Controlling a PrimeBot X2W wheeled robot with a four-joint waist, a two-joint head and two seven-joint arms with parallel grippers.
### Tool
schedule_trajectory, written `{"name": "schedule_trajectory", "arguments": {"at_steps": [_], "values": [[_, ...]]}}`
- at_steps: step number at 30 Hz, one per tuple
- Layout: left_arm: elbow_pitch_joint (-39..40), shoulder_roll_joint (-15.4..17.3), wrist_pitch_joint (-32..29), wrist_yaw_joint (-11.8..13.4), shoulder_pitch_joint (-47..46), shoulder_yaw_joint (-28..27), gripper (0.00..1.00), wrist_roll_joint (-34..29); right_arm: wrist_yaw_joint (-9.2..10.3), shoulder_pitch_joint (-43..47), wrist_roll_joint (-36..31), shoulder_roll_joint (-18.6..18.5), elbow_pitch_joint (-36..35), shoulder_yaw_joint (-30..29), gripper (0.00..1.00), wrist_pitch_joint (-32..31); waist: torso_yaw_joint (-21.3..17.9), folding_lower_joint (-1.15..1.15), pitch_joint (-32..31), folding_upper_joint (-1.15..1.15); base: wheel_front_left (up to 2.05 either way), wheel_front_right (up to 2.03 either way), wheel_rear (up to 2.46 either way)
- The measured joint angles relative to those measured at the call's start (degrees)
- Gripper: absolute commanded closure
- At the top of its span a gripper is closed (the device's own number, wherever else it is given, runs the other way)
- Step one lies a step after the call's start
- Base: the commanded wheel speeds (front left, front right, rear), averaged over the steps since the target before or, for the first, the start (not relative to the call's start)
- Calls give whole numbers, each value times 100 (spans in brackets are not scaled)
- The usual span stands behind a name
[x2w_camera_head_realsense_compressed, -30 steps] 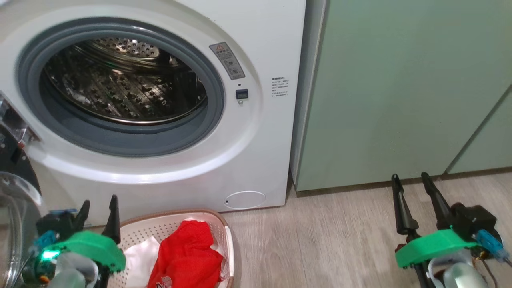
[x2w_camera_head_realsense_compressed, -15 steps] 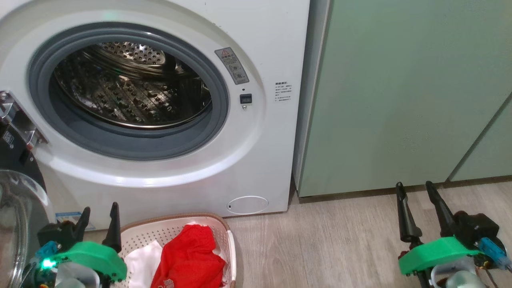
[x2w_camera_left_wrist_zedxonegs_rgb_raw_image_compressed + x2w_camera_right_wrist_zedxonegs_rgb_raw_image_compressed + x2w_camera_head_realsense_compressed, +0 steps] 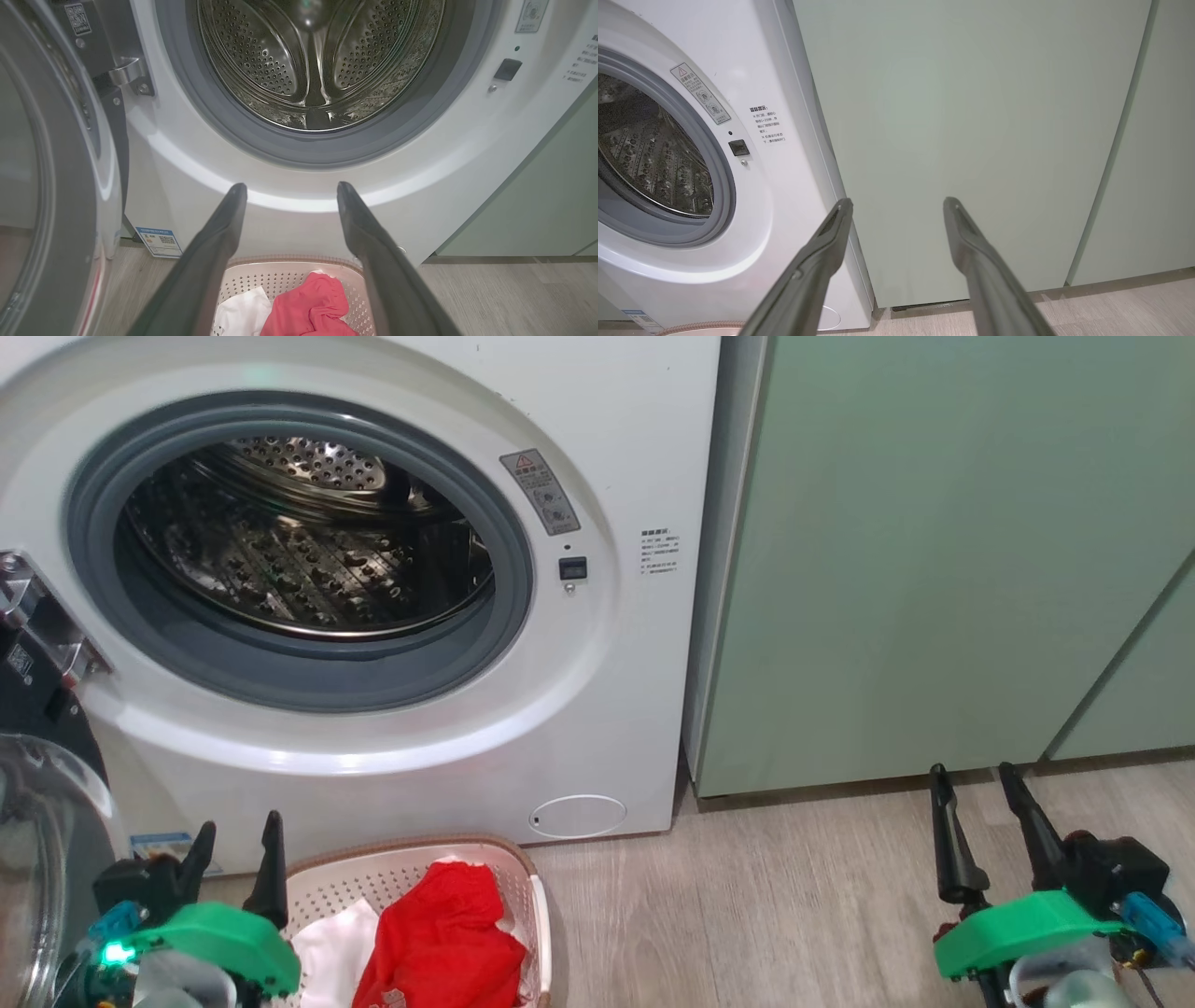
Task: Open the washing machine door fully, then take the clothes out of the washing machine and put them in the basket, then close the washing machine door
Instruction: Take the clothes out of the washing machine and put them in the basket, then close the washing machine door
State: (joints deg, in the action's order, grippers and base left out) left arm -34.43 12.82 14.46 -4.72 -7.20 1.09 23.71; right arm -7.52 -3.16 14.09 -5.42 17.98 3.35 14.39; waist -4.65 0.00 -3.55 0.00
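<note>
Red and white both accounted for: found the clothes [image 3: 439, 943] heaped in the basket [image 3: 350, 889] at the lower left of the head view, just below the washing machine [image 3: 607, 691]. Saw bare steel in the drum [image 3: 299, 560], upper left, with no cloth inside. Noted only a slight downward and rightward slide of the whole head view over the last second; put that down to the camera, not to any thing moved. Judged the unloading done and only the closing left: found the washing machine door [image 3: 37, 803] swung wide at the left edge. Found the left gripper [image 3: 240, 823] low, just beside the basket, fingers spread wide, gripping nothing. Found the right gripper [image 3: 973, 770] likewise wide and empty at the lower right, well apart from that door, before the green cabinets [image 3: 934, 569].
</note>
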Motion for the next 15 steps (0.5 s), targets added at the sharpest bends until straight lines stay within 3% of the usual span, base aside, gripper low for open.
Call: {"name": "schedule_trajectory", "arguments": {"at_steps": [7,15], "values": [[-108,26,0,1,-2,14,0,1,0,2,0,4,10,-1,0,-1,-1,0,-6,0,-9,7,2],[-127,52,0,21,-20,79,0,1,0,2,0,14,12,0,0,-1,3,0,5,0,-109,98,11]]}}
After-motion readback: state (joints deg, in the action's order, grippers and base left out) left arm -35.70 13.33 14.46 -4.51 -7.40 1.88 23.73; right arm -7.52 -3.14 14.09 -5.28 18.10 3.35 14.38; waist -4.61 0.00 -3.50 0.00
